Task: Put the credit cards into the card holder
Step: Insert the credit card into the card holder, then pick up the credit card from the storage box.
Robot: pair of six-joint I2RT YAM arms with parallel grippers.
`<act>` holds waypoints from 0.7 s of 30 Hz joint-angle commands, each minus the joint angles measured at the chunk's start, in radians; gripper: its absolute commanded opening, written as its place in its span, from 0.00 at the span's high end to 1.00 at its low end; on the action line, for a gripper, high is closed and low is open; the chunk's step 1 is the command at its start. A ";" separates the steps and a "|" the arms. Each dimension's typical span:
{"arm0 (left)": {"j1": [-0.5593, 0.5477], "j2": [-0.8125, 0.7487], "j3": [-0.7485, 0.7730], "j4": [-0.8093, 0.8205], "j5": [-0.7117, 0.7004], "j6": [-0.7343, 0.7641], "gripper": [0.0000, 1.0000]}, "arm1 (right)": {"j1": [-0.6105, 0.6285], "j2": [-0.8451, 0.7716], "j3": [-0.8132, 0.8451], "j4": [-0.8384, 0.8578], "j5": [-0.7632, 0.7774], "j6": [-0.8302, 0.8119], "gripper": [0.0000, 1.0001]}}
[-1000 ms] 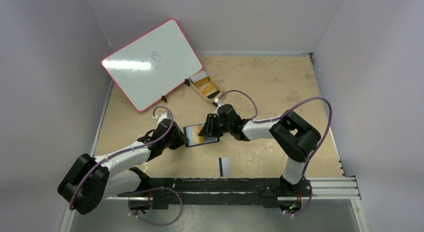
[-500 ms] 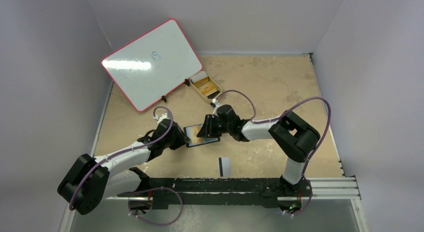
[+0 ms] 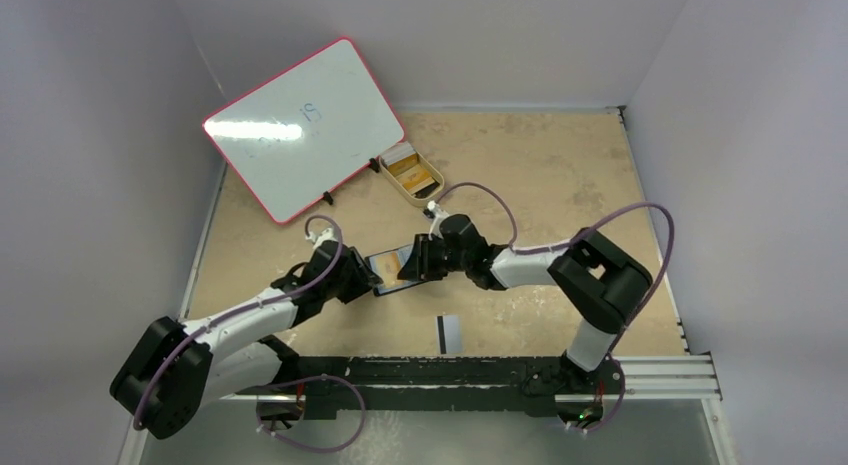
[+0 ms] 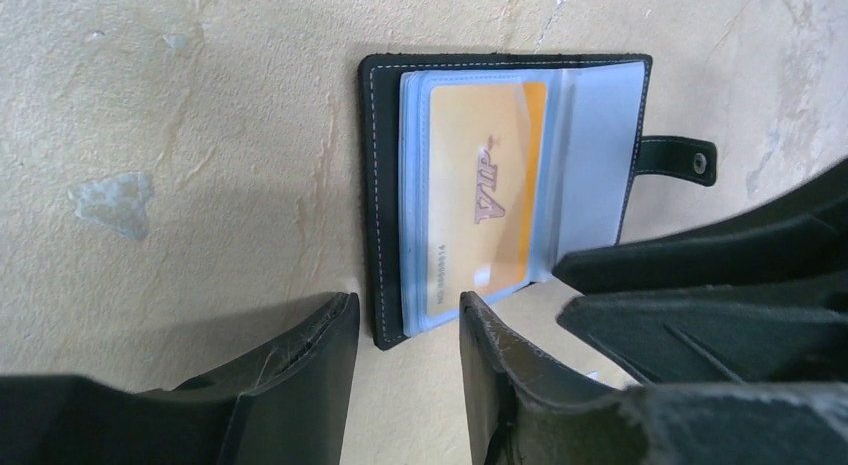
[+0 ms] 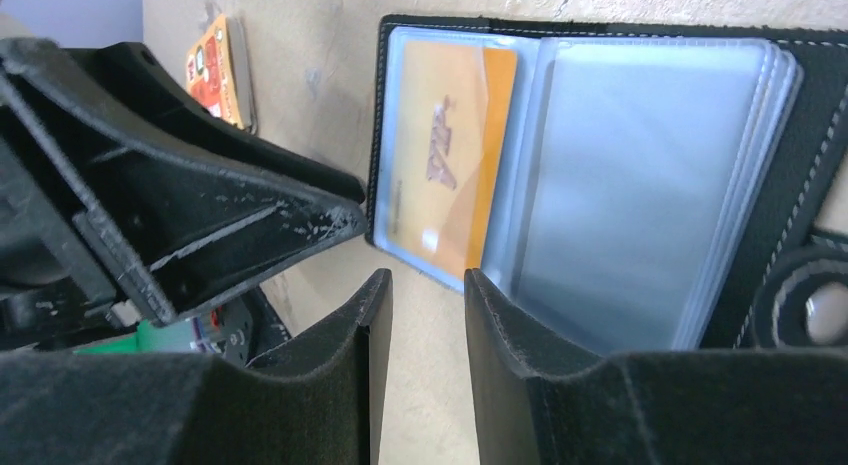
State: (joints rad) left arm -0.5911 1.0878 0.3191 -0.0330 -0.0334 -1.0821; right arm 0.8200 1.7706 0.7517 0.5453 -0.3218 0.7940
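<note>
The black card holder [image 4: 383, 185] lies open on the table between my two grippers, snap tab [image 4: 680, 161] to one side. An orange-gold credit card [image 4: 487, 200] sits inside one of its clear grey-blue pockets [image 5: 640, 175]. My left gripper [image 4: 405, 330] is open, its fingertips on either side of the holder's near corner without pinching it. My right gripper [image 5: 428, 285] is open at the holder's opposite edge [image 5: 425, 250], with nothing between its fingers. Another credit card [image 3: 449, 332], pale with a black stripe, lies flat near the table's front edge.
A tan oval tray [image 3: 428, 182] holding orange and pale items stands at the back. Beside it a pink-rimmed whiteboard [image 3: 305, 128] leans against the left wall. The black rail [image 3: 450, 370] carrying both arm bases runs along the front.
My left gripper's jaws have spread wider at the holder's corner. The right arm has shifted slightly to the right. The holder stays open with the orange card in it.
</note>
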 commanded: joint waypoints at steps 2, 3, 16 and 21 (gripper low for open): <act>0.002 -0.066 0.115 -0.139 -0.054 0.036 0.53 | 0.008 -0.194 0.001 -0.105 0.094 -0.045 0.65; 0.002 -0.069 0.144 -0.175 -0.073 0.054 0.50 | 0.007 -0.232 0.006 -0.139 0.127 -0.062 0.64; 0.002 0.102 0.625 -0.386 -0.251 0.446 0.29 | 0.007 -0.559 -0.097 -0.238 0.329 -0.153 0.61; 0.003 0.227 0.751 -0.339 -0.348 0.622 0.28 | 0.007 -0.689 -0.106 -0.304 0.342 -0.194 0.61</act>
State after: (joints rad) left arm -0.5911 1.2247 0.9474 -0.3923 -0.2756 -0.6746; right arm 0.8246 1.1927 0.6476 0.2878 -0.0315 0.6586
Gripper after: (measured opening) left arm 0.707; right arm 0.388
